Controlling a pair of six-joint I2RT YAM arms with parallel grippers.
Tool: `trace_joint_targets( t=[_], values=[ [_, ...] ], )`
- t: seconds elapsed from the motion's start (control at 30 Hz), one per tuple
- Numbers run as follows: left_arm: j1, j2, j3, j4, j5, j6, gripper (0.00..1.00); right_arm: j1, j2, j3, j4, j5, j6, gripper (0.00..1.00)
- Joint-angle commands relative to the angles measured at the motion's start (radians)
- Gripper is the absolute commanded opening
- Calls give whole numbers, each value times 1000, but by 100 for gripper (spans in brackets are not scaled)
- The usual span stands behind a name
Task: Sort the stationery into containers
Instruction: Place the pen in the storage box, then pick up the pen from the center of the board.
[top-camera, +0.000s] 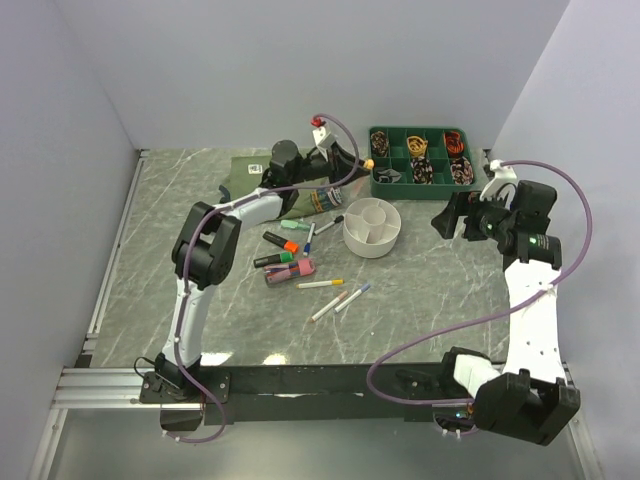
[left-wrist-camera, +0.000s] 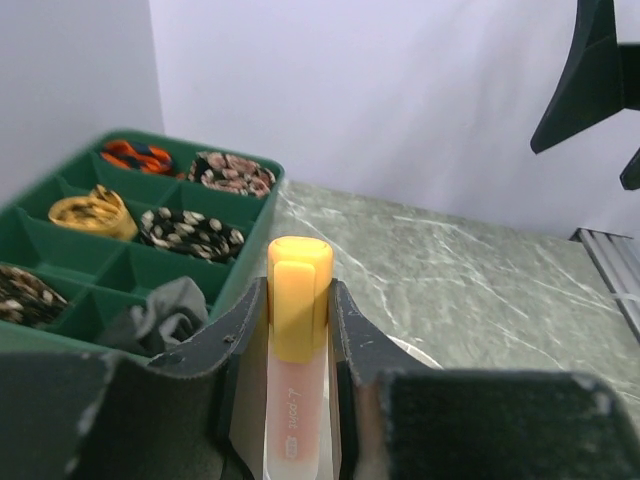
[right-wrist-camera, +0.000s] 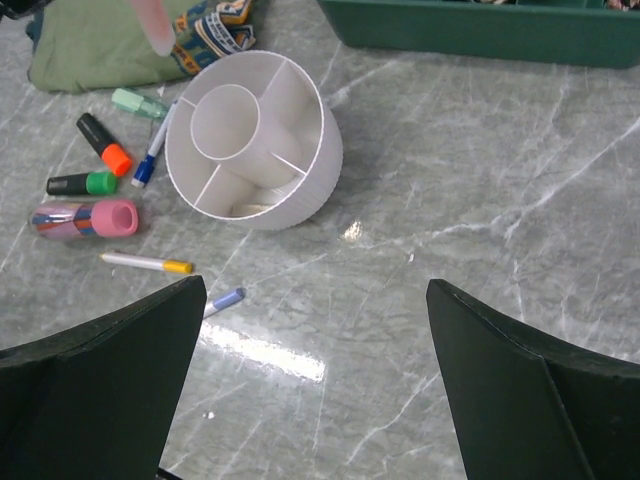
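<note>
Left end effector (left-wrist-camera: 299, 300) clenched on yellow-capped highlighter (left-wrist-camera: 299, 335) — beside green tray (left-wrist-camera: 40, 240), right end effector (right-wrist-camera: 315, 295) released near white tub (right-wrist-camera: 326, 150)

White round tub (right-wrist-camera: 310, 190) on a grey-green marbled counter (right-wrist-camera: 480, 200) veined in white. Left of the tub lie an orange-capped black highlighter (right-wrist-camera: 105, 145), a green-capped black highlighter (right-wrist-camera: 82, 184), a clear tube with a pink lid (right-wrist-camera: 85, 218), a yellow-capped white pen (right-wrist-camera: 148, 263) and a blue-capped white pen (right-wrist-camera: 228, 298). The black left end effector (left-wrist-camera: 299, 295) grips a pale peach marker (left-wrist-camera: 296, 400) with a yellow cap. Beyond the tub, a dark green tray (left-wrist-camera: 60, 250) holds leopard-spotted, orange-and-black, yellow patterned and plain grey pieces.
</note>
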Motion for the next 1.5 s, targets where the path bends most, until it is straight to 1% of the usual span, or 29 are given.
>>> trace_joint_targets(
  t=[0.0, 0.23, 0.5, 0.6, 0.63, 0.7, 0.73, 0.77, 0.83, 0.9, 1.0, 1.07, 1.1, 1.13, 1.17, 1.2, 1.23, 1.27, 1.3, 1.37, 1.4, 1.43, 1.47],
  values=[
    [-12, 34, 34, 122, 22, -91, 1, 4, 30, 61, -15, 21, -13, 100],
    [-23, 89, 18, 164, 32, -114, 1, 4, 72, 93, -27, 18, -19, 100],
    [-28, 110, -49, 205, 22, -147, 1, 4, 92, 95, -29, 24, -26, 100],
    [-26, 106, -69, 210, 19, -147, 14, 4, 104, 102, -27, 24, -22, 100],
    [-26, 100, -74, 208, 19, -144, 21, 4, 106, 104, -26, 24, -20, 100],
    [-20, 94, -78, 198, 15, -138, 31, 4, 112, 107, -18, 21, -14, 100],
    [-20, 83, -81, 194, 16, -132, 39, 4, 112, 108, -17, 16, -11, 100],
    [-16, 77, -83, 191, 19, -128, 42, 6, 115, 110, -14, 15, -8, 100],
    [-3, 51, -92, 188, 25, -126, 47, 6, 118, 111, -9, 9, -5, 100],
    [15, 26, -104, 187, 35, -126, 48, 6, 121, 114, -6, 7, -2, 100],
    [52, -49, -147, 170, 56, -114, 53, 6, 123, 113, 3, 2, 0, 100],
    [75, -138, -196, 104, 73, -88, 58, 6, 121, 102, 14, -7, 4, 100],
    [101, -174, -212, 42, 87, -21, 59, 6, 120, 96, 29, -8, 6, 100],
    [116, -248, -233, -35, 119, 38, 62, 6, 120, 88, 35, -11, 7, 100],
    [130, -285, -236, -282, 136, 113, 63, 6, 124, 79, 40, -22, 3, 100],
    [156, -320, -232, -439, 148, 320, 65, 9, 126, 76, 43, -30, -5, 100],
    [165, -372, -204, -602, 157, 471, 66, 12, 129, 73, 42, -34, -16, 100],
    [175, -389, -187, -978, 148, 618, 67, 16, 135, 73, 39, -36, -48, 100],
    [190, -402, -172, -1126, 130, 901, 66, 24, 135, 68, 37, -27, -63, 100],
    [210, -403, -128, -1404, 93, 1149, 62, 30, 139, 65, 46, -10, -85, 100],
    [228, -393, -109, -1620, 78, 1349, 61, 30, 141, 64, 49, -7, -85, 100],
    [236, -358, -59, -1702, 61, 1424, 60, 32, 143, 64, 52, -10, -83, 100],
    [241, -333, -28, -1776, 11, 1490, 58, 35, 146, 65, 60, -14, -80, 100]
  ],
)
